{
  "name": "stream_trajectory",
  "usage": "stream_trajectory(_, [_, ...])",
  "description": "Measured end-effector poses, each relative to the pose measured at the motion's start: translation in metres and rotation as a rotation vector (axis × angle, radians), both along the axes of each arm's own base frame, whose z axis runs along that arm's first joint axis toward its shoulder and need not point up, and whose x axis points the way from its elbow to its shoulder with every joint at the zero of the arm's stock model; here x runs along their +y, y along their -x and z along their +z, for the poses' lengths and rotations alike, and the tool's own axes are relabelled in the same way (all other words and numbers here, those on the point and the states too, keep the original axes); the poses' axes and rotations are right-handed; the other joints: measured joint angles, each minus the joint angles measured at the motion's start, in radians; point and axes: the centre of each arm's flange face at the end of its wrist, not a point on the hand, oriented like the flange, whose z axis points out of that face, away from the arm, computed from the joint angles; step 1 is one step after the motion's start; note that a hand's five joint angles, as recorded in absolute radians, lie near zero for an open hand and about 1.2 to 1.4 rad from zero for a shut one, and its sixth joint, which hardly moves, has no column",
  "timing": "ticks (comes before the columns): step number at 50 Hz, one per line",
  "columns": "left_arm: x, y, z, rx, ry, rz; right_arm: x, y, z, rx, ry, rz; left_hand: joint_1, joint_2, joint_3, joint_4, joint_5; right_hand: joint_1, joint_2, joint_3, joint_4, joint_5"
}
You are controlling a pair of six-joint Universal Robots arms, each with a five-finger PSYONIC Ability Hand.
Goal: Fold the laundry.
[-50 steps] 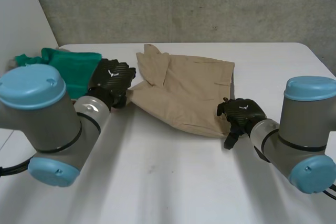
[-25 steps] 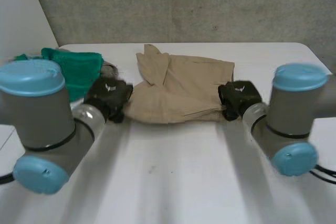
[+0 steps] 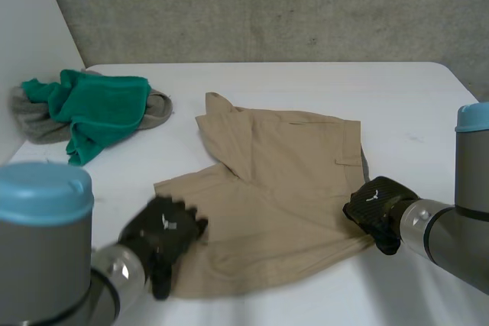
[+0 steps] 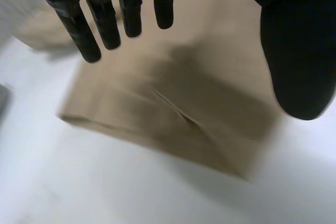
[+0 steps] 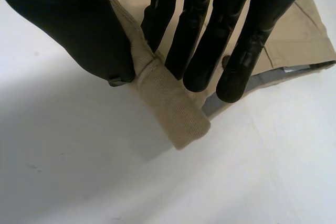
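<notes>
Pinching a rolled fold of the beige shorts [image 5: 173,108] between the thumb and fingers of the right hand [image 5: 68,30], at the cloth's near right edge. Keeping the left hand [image 4: 296,51] straight-fingered and spread, gripping nothing, over the same shorts' near left corner. Spread creased across the middle of the white desk [image 3: 306,82], well apart from a green cloth [image 3: 99,104] heaped on a grey cloth [image 3: 34,124] at the far left.

On the desk [image 3: 397,89], centre: shorts [image 3: 283,188]. Behind and left of them, not touching: cloth heap [image 3: 92,104]. Over their near-left edge: left hand [image 3: 164,234]; at their near-right corner: right hand [image 3: 378,210].
</notes>
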Motion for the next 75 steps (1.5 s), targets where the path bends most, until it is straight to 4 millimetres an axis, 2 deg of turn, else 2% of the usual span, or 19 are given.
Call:
stream_trajectory(2, [-0.012,0.005,0.008,0.027,0.046,0.007,-0.001,0.0,-0.001,-0.011,0.009,-0.006,0.0,0.0,0.0,0.0,0.0,0.0,0.0,0.0,0.0,0.0])
stream_trajectory(8, [-0.069,0.025,0.036,0.156,0.25,0.037,-0.003,-0.002,-0.005,-0.043,0.027,-0.024,0.005,-0.021,-0.027,-0.021,-0.022,0.0,0.0,0.0,0.0,0.0])
stream_trajectory(12, [-0.109,0.047,0.038,0.235,0.34,-0.004,-0.002,-0.002,-0.007,-0.059,0.024,-0.034,0.072,0.033,0.018,0.034,0.041,0.0,0.0,0.0,0.0,0.002])
stream_trajectory(13, [-0.114,0.05,0.037,0.243,0.347,-0.013,-0.002,-0.002,-0.008,-0.062,0.023,-0.036,0.094,0.05,0.04,0.056,0.063,0.0,0.0,0.0,0.0,0.003])
stream_trajectory(18, [-0.155,0.076,0.02,0.305,0.377,-0.119,0.001,-0.003,-0.013,-0.076,0.023,-0.043,0.196,0.152,0.145,0.159,0.166,0.0,0.0,0.0,0.0,0.006])
stream_trajectory(23, [-0.189,0.092,-0.005,0.344,0.379,-0.207,0.003,-0.003,-0.017,-0.078,0.025,-0.043,0.265,0.226,0.22,0.236,0.241,0.0,0.0,0.0,0.0,0.007])
stream_trajectory(31, [-0.219,0.105,-0.043,0.368,0.369,-0.273,0.005,-0.001,-0.021,-0.074,0.017,-0.046,0.333,0.288,0.283,0.301,0.304,0.0,0.0,0.0,0.0,0.007])
stream_trajectory(36, [-0.228,0.105,-0.056,0.367,0.368,-0.269,0.005,0.001,-0.023,-0.072,0.012,-0.051,0.387,0.344,0.334,0.351,0.352,0.0,0.0,0.0,0.0,0.007])
stream_trajectory(39, [-0.234,0.104,-0.062,0.365,0.37,-0.259,0.006,0.002,-0.025,-0.071,0.01,-0.054,0.59,0.541,0.534,0.547,0.535,0.0,0.0,0.0,0.0,0.006])
stream_trajectory(40, [-0.236,0.104,-0.064,0.364,0.372,-0.256,0.007,0.002,-0.025,-0.071,0.009,-0.054,0.59,0.541,0.534,0.547,0.535,0.0,0.0,0.0,0.0,0.006])
stream_trajectory(41, [-0.237,0.103,-0.065,0.363,0.372,-0.254,0.007,0.002,-0.026,-0.07,0.007,-0.054,0.708,0.649,0.641,0.655,0.639,0.0,0.0,0.0,0.0,0.006])
stream_trajectory(44, [-0.238,0.103,-0.068,0.362,0.372,-0.249,0.008,0.003,-0.027,-0.069,0.004,-0.054,0.737,0.689,0.68,0.69,0.672,0.0,0.0,0.0,0.0,0.007])
stream_trajectory(45, [-0.239,0.102,-0.069,0.36,0.372,-0.247,0.009,0.003,-0.028,-0.068,0.0,-0.054,0.832,0.799,0.79,0.806,0.782,0.0,0.0,0.0,0.0,0.006])
stream_trajectory(47, [-0.24,0.102,-0.072,0.357,0.37,-0.243,0.011,0.004,-0.029,-0.066,-0.005,-0.054,0.895,0.874,0.864,0.882,0.855,0.0,0.0,0.0,0.0,0.007])
stream_trajectory(53, [-0.24,0.099,-0.073,0.339,0.374,-0.214,0.012,0.004,-0.031,-0.066,-0.004,-0.054,0.902,0.915,0.905,0.925,0.888,0.0,0.0,0.0,0.0,0.007])
stream_trajectory(58, [-0.239,0.092,-0.065,0.291,0.403,-0.164,0.012,0.004,-0.031,-0.068,0.001,-0.055,0.902,0.915,0.905,0.925,0.888,0.0,0.0,0.0,0.0,0.006])
stream_trajectory(66, [-0.215,0.065,-0.047,0.047,0.474,-0.074,0.01,0.003,-0.029,-0.073,0.014,-0.053,0.902,0.915,0.906,0.925,0.888,0.0,0.0,0.0,0.0,0.007])
stream_trajectory(75, [-0.195,0.044,-0.053,-0.081,0.435,0.008,0.008,0.001,-0.027,-0.076,0.022,-0.051,0.902,0.917,0.907,0.925,0.888,0.0,0.0,0.0,0.0,0.007])
